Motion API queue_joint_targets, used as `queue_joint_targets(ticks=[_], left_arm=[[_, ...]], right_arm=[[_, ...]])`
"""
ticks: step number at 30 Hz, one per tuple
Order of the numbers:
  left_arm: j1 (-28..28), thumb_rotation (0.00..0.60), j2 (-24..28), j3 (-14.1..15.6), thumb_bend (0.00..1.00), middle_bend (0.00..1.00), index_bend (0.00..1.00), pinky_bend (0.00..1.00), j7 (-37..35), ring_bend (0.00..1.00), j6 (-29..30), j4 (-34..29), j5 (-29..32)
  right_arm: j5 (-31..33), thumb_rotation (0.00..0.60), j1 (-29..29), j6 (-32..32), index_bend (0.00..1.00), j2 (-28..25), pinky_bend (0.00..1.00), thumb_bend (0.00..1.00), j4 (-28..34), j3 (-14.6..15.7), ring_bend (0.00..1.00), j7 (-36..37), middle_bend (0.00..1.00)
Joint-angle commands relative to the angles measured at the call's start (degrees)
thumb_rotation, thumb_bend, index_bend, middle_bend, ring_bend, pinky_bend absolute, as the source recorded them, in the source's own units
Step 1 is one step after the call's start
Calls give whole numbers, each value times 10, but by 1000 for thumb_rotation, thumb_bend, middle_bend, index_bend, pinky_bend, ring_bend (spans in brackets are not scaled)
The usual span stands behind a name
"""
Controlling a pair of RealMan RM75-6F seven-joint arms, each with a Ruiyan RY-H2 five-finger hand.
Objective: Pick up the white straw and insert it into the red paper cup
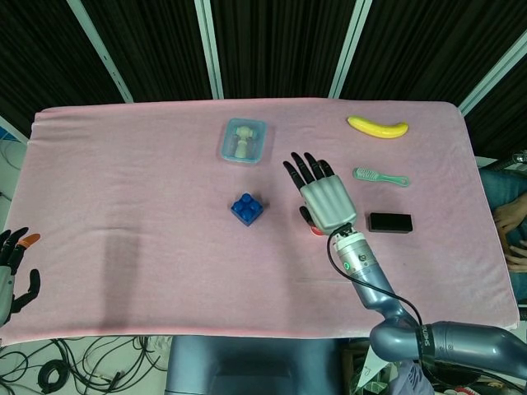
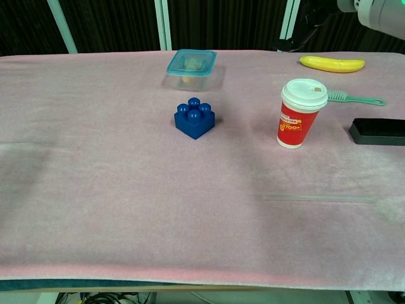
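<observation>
The red paper cup (image 2: 297,115) with a white lid stands upright on the pink cloth, right of centre. In the head view only a red sliver of the cup (image 1: 315,232) shows under my right hand (image 1: 327,196). That hand hovers above the cup, fingers straight and spread, holding nothing; in the chest view only its edge (image 2: 378,10) shows at the top right. The white straw (image 2: 317,198) lies flat on the cloth in front of the cup, apart from it. My left hand (image 1: 11,270) hangs off the table's near left corner, fingers apart and empty.
A blue toy brick (image 2: 195,118) sits left of the cup. Behind it is a clear box with a blue lid (image 2: 191,67). A banana (image 2: 332,63), a green brush (image 2: 357,98) and a black box (image 2: 378,130) lie to the right.
</observation>
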State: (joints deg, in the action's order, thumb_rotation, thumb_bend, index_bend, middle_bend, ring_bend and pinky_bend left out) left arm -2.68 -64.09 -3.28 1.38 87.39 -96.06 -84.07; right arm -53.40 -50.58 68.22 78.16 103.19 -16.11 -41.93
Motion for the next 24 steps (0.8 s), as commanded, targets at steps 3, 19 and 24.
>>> queue_joint_targets(ticks=[3, 19, 24], left_arm=[[1, 600, 2, 0, 581, 91, 190, 0, -3, 23, 1, -1, 1], [-1, 600, -2, 0, 580, 91, 190, 0, 7, 23, -5, -3, 6], [-1, 600, -1, -1, 581, 91, 190, 0, 7, 23, -6, -4, 8]], right_arm=[[-19, 600, 17, 16, 0, -26, 155, 283, 8, 19, 0, -12, 0], [-81, 600, 161, 85, 77, -159, 154, 266, 119, 106, 0, 80, 0], [-91, 600, 209, 106, 125, -153, 154, 256, 116, 139, 0, 112, 0]])
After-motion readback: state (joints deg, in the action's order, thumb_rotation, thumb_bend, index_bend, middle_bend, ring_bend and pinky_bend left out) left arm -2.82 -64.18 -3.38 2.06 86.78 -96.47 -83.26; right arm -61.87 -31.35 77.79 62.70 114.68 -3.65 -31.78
